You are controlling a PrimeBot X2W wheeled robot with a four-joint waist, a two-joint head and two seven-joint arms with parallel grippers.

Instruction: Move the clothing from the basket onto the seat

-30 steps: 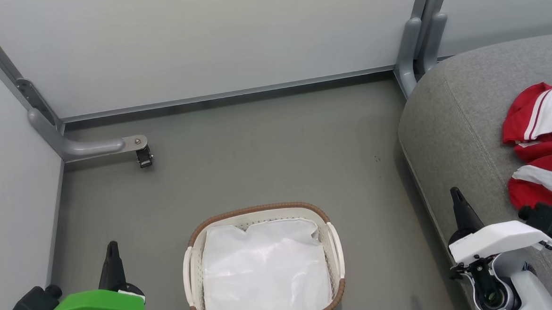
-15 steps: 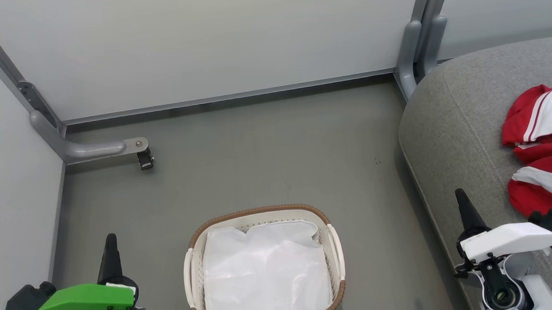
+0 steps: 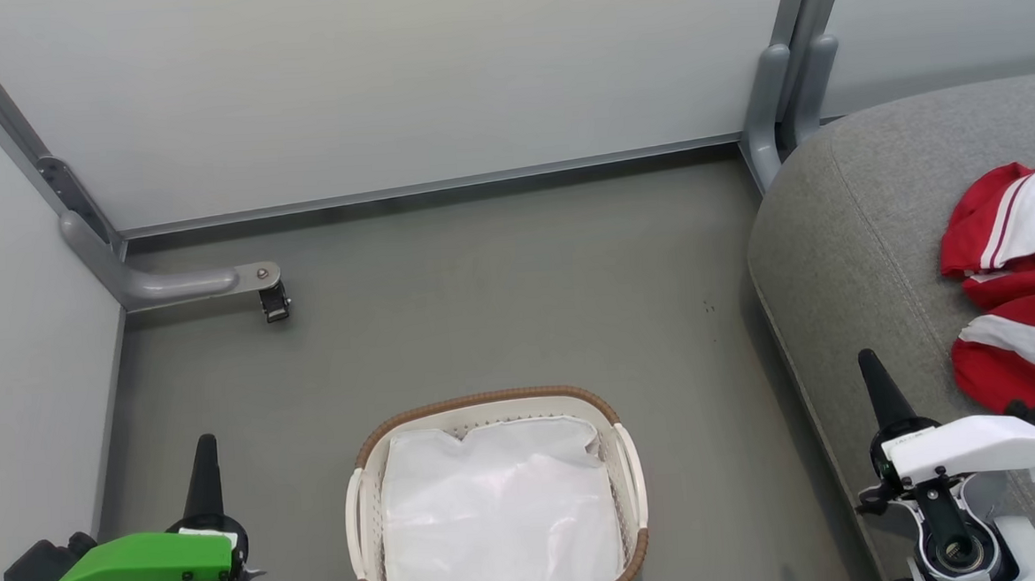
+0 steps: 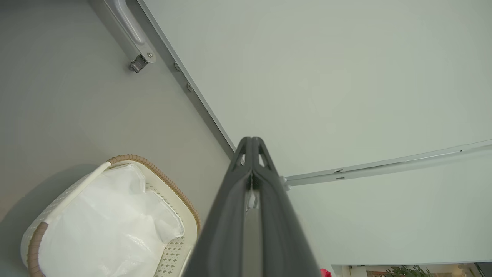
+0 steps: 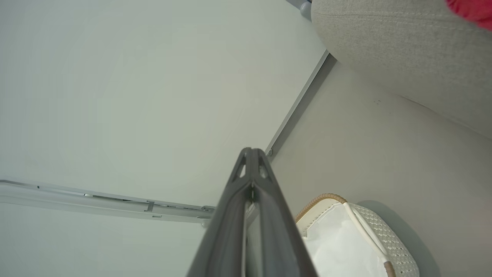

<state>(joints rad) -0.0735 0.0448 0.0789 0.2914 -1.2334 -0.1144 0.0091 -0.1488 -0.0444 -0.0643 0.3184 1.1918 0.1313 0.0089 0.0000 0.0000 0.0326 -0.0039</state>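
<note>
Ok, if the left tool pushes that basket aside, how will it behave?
Probably light: the basket is perforated plastic holding a white liner, so it should slide easily on the smooth floor. It looks wide and low, so tipping seems unlikely, though a high push might rock it. The liner looks loose and may shift.

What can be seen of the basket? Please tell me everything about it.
The basket is oval, of cream-white perforated plastic, with a brown woven-look rim and a pale handle on each side. A crumpled white cloth liner covers its inside; nothing red lies in it. It stands upright on the grey floor, left of the seat and apart from it. The head view's bottom edge cuts off its near end.
</note>
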